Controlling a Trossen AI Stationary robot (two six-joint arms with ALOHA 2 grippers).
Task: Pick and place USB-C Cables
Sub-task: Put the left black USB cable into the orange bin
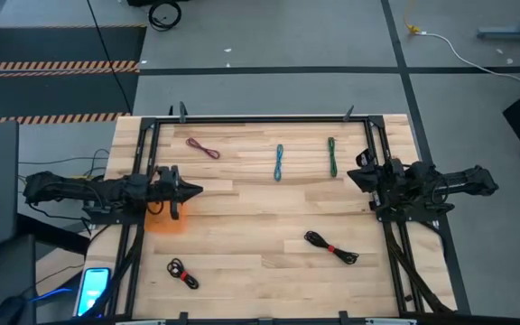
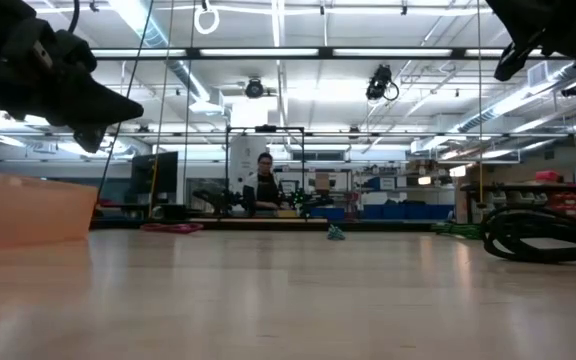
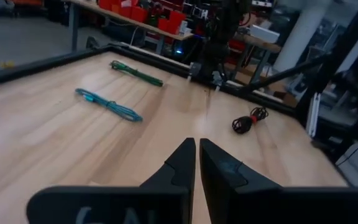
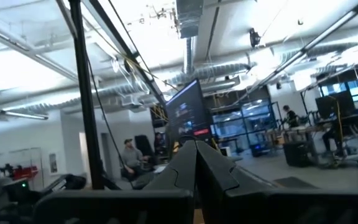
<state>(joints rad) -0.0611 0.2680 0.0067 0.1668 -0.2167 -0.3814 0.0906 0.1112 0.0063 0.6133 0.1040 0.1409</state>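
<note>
High view: overhead, whole table (image 1: 260, 208). Low view: tabletop level, facing room. Left wrist: forward across table. Right wrist: tilted toward ceiling. High and left wrist share teal cable (image 1: 279, 162).

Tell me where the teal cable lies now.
In the high view the teal cable lies near the table's far edge, between the maroon cable on its left and the green cable on its right.

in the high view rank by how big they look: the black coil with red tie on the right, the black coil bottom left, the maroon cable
1. Right-hand black cable with a red tie, loosely spread, largest.
2. Thin maroon cable bundle and the tighter black coil with a red tie look too similar to rank.
</note>
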